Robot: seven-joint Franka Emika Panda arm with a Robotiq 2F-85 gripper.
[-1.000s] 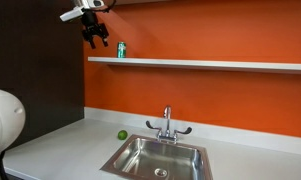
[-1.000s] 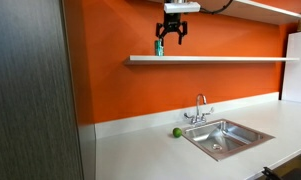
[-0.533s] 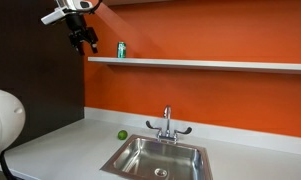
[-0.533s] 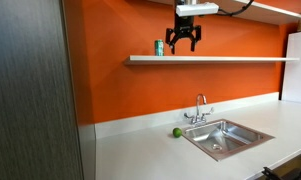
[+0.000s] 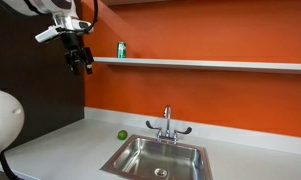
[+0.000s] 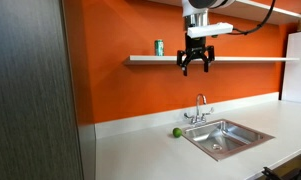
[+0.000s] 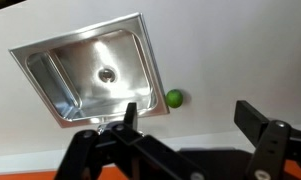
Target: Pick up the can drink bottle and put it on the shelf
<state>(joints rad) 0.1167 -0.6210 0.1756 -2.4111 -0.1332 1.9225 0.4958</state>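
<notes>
Standing upright on the long thin light grey-white wall shelf [image 5: 210, 64] [image 6: 250, 59], the small green cylindrical drink can [image 5: 121, 49] [image 6: 159, 47] sits near the shelf's end against the orange wall. The black two-finger gripper [image 5: 82, 64] [image 6: 196, 69] hangs in the air apart from the can, its jaws spread and holding nothing. In the wrist view its fingers [image 7: 130, 115] stand wide apart. Below, on the pale grey countertop [image 5: 60, 145], a small round green lime [image 5: 121, 135] [image 6: 176, 132] [image 7: 174, 98] lies just beside the stainless steel sink [image 5: 160, 158] [image 6: 225, 138] [image 7: 90, 75]
</notes>
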